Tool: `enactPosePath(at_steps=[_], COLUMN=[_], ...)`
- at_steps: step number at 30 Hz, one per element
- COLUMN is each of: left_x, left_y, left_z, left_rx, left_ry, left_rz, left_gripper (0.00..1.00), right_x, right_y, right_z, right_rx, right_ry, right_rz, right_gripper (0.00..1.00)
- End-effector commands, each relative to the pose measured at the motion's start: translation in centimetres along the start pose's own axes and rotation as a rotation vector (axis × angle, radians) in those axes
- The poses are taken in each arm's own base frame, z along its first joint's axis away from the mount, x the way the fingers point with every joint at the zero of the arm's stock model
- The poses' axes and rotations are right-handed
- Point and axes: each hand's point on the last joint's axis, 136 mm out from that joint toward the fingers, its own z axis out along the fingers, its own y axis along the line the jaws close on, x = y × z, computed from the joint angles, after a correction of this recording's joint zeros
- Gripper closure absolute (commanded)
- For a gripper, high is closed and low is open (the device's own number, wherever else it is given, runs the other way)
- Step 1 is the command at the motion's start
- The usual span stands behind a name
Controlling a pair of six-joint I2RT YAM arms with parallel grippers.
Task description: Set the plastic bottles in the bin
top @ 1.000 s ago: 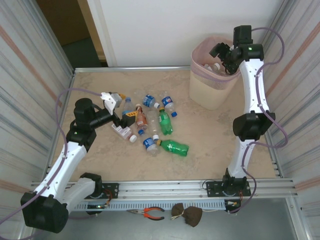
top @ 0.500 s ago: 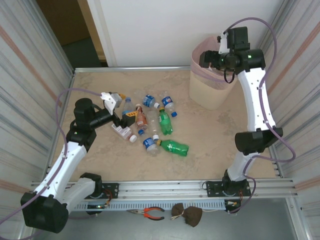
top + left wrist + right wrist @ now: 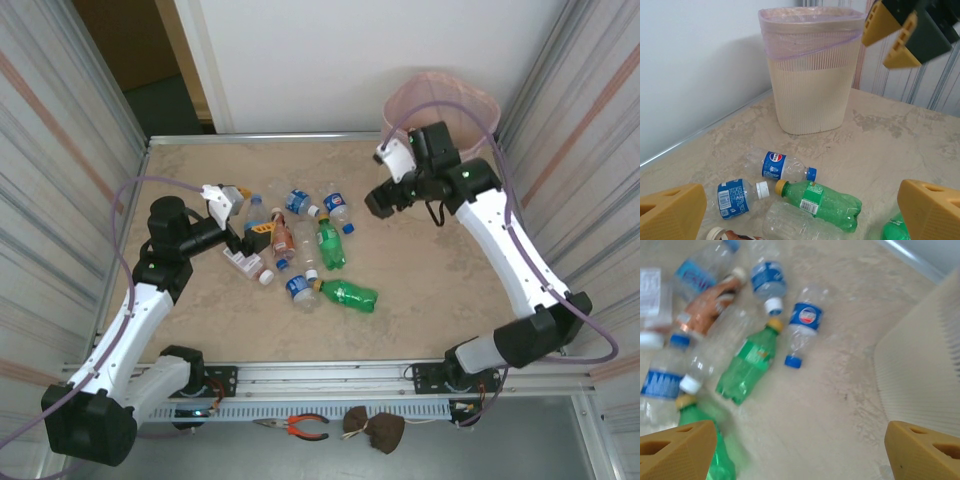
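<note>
Top external: bottles [image 3: 310, 250] lie clustered, well apart from bin [image 3: 470, 95] at far right
Right gripper [image 3: 383, 185]: jaws spread, empty; hangs btwn bin & pile
Left gripper [image 3: 243, 215]: jaws wide, empty; at pile's left edge
Progress: judged partway; most of pile left; bin contents hidden

bin [image 3: 478, 100] half hidden (right arm [image 3: 500, 235]), bottles [image 3: 747, 365] blurred

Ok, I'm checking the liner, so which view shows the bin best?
Left wrist: the bin stands whole and unblocked, liner folded over its rim. The top external view has its rim, the right arm covering the front. The right wrist view catches a blurred slice of ribbed wall.
</note>
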Motion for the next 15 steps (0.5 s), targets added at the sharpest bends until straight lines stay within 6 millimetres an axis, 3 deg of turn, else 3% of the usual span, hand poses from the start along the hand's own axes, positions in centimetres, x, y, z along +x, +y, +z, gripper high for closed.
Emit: enactPosePath(at_steps=[1, 8, 15], left_x=[-0.8, -0.8, -0.8], left_y=[-0.4, -0.4, -0.4], left_z=[0.2, 0.2, 0.1], left_rx=[0.021, 0.024, 0.019], left_ry=[-0.022, -0.023, -0.023], left_rz=[0.012, 0.011, 0.013], left_gripper=[0.01, 0.01, 0.01], right_x=[0.6, 5.8, 9.1], right_y=[2.7, 8.4, 11.3], right_z=[-0.4, 1.6, 4.2], right_rx=[-0.028, -0.136, -0.166], right_ry=[-0.030, 0.093, 0.194], right_rz=[-0.210, -0.437, -0.469], right_gripper=[0.14, 0.14, 0.14])
